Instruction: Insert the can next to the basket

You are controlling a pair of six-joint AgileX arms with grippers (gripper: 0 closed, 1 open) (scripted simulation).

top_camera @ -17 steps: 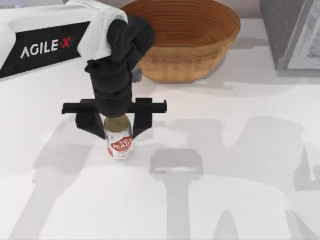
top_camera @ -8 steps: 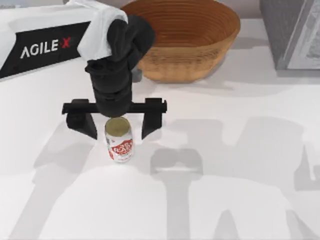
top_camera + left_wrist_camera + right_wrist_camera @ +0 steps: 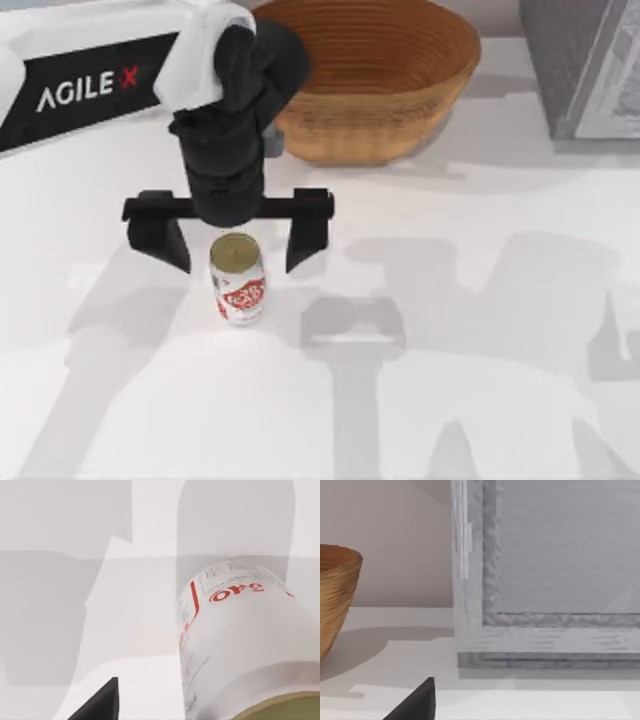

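Can [image 3: 238, 279] stands upright near wicker basket [image 3: 370, 75]; left gripper [image 3: 228, 240] is held wide above it, nothing gripped; placement judged done.

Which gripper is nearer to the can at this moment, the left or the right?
The left. The left gripper hangs open just over the can, one finger on either side of it. The right gripper is far off, near the grey box at the table's right side.

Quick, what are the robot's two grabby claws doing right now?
Left gripper: jaws open, holding nothing, above the can standing on the table.
Right gripper: holding nothing.
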